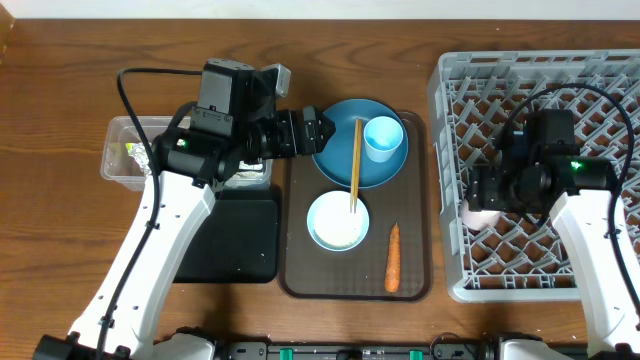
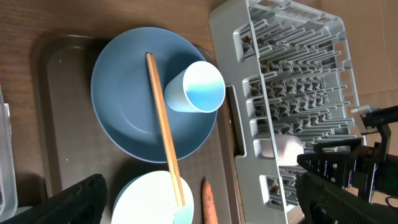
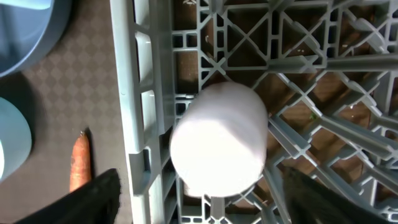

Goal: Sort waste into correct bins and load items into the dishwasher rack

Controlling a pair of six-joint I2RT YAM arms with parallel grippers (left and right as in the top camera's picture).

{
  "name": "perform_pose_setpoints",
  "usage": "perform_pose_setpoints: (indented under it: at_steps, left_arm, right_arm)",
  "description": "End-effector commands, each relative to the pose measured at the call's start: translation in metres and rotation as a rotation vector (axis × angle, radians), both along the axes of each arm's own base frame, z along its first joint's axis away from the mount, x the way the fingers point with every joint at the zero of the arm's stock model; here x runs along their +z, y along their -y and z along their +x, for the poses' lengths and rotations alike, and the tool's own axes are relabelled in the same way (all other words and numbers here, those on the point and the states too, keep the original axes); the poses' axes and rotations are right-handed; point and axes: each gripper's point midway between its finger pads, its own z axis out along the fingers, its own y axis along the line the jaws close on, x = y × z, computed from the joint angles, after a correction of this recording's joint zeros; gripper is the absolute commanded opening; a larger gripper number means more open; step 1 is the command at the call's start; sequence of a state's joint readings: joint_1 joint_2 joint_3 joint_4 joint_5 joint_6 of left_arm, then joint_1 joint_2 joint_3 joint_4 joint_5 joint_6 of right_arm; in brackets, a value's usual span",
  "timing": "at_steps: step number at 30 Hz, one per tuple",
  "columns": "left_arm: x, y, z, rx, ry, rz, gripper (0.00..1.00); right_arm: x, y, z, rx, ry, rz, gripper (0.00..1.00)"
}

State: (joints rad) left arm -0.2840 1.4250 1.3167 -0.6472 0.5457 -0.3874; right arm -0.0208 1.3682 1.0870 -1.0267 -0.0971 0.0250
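The pink cup (image 3: 221, 140) stands upside down in the grey dishwasher rack (image 1: 600, 80) near its left wall. My right gripper (image 3: 208, 202) is open, its fingers (image 3: 93, 199) on either side of the cup and apart from it. Over the blue plate's (image 1: 335, 165) left rim, my left gripper (image 1: 322, 130) hangs open and empty. The light blue cup (image 1: 383, 138) stands on the plate. The wooden chopsticks (image 1: 354, 165) reach from the plate to the white bowl (image 1: 337, 221). The orange carrot (image 1: 393, 257) lies beside the bowl.
Plate, bowl and carrot rest on the brown serving tray (image 1: 415, 200). At the left, the clear tub (image 1: 135, 150) holds a foil wrapper (image 1: 135, 157). The flat black tray (image 1: 232, 240) lies in front of the tub. The rack's left wall (image 2: 239, 124) stands next to the serving tray.
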Motion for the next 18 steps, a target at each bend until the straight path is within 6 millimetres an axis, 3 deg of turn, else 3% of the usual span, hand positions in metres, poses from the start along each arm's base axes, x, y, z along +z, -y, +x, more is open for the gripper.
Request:
perform_pose_setpoints:
  at_steps: [1,2,18]
  left_arm:
    - [-0.0042,-0.0026,0.0016,0.001,0.000,0.015,0.99]
    - [-0.0042,-0.0026,0.0016,0.001,0.000,0.015,0.99]
    - [-0.0042,-0.0026,0.0016,0.001,0.000,0.015,0.99]
  right_arm:
    - [-0.0030,-0.0022,-0.0017,0.005,-0.014,-0.002,0.95]
    - [-0.0031,-0.0022,-0.0021,0.005,-0.015,-0.002,0.99]
    - [-0.0032,-0.0022,-0.0023,0.005,-0.016,-0.002,0.99]
